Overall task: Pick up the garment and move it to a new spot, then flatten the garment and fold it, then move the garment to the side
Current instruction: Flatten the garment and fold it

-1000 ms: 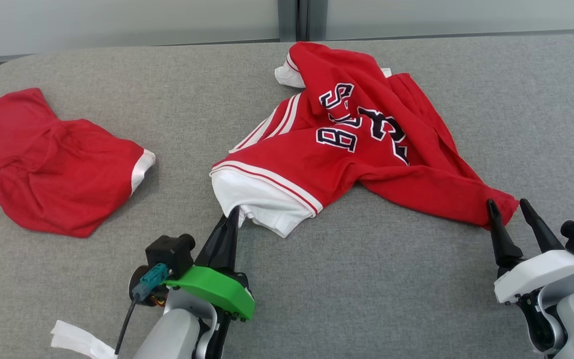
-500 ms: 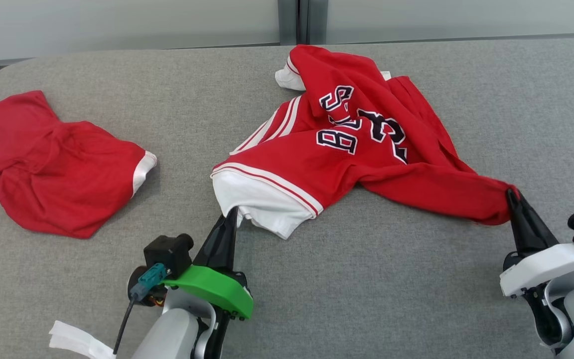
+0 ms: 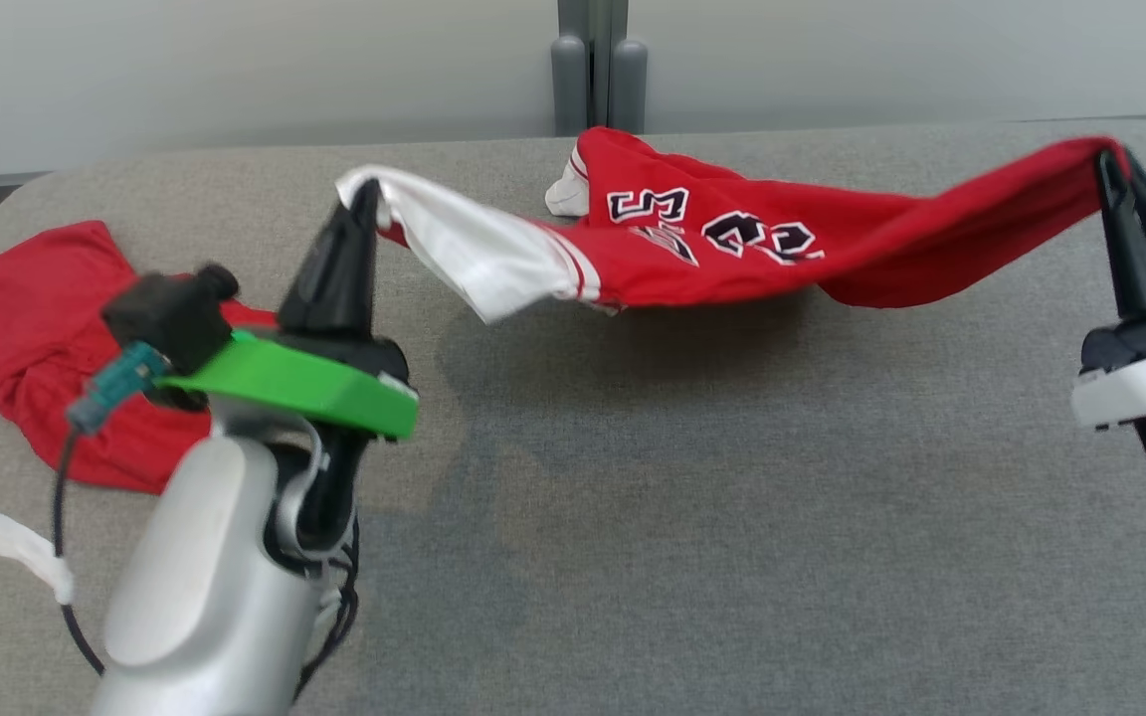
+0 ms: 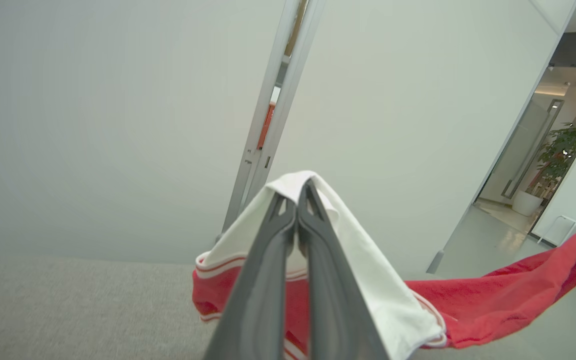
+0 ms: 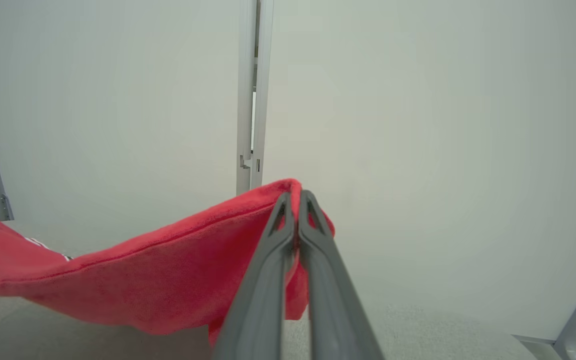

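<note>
The red garment [image 3: 712, 239], a jersey with dark, white-edged numbers and a white striped end, is hanging stretched between the two grippers and sagging in the middle over the grey padded table [image 3: 732, 517]. It is casting a shadow below itself, and whether its lowest fold is touching the surface cannot be told. The left gripper [image 3: 366, 194] is pinching the white end with its fingers closed tight; in the left wrist view that cloth is draping over the fingertips. The right gripper [image 3: 1110, 164] is clamping the red end at the far right, jaws pressed together on the fabric. Both grippers are holding their ends up above the table. A second red cloth [image 3: 26, 338] is lying crumpled on the table's left side, behind the left arm and apart from the jersey. A grey post [image 3: 590, 70] is standing beyond the table's far edge.
</note>
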